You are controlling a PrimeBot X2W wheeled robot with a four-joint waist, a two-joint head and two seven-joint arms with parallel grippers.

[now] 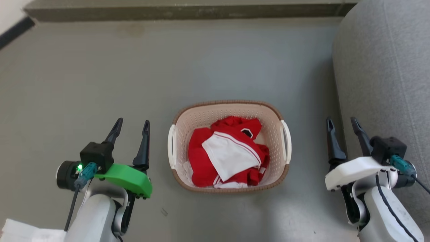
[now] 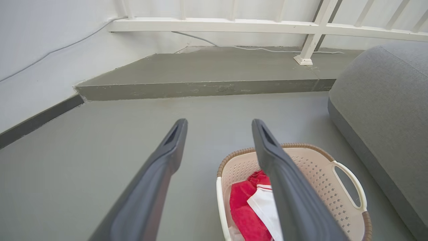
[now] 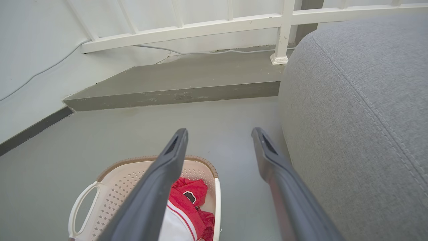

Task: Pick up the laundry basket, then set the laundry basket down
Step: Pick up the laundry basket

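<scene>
The laundry basket point(image 1: 231, 107) stands on the grey floor in the middle of the head view. It is cream with perforated walls, a brown woven-look rim and a white handle on each side. Red and white clothes point(image 1: 228, 154) lie inside it. My left gripper point(image 1: 132, 123) is open to the left of the basket, clear of its left handle point(image 1: 171, 146). On the other side, my right gripper point(image 1: 342, 121) is open, apart from the right handle point(image 1: 286, 141). The basket point(image 2: 311, 167) shows lower right in the left wrist view and the basket point(image 3: 127, 182) lower left in the right wrist view.
A large grey upholstered cushion point(image 1: 386, 77) rises close beside my right gripper. A raised concrete step point(image 1: 188, 11) runs across the far side, with a white railing point(image 2: 254, 26) above it. White cloth point(image 1: 20, 232) lies at the lower left corner.
</scene>
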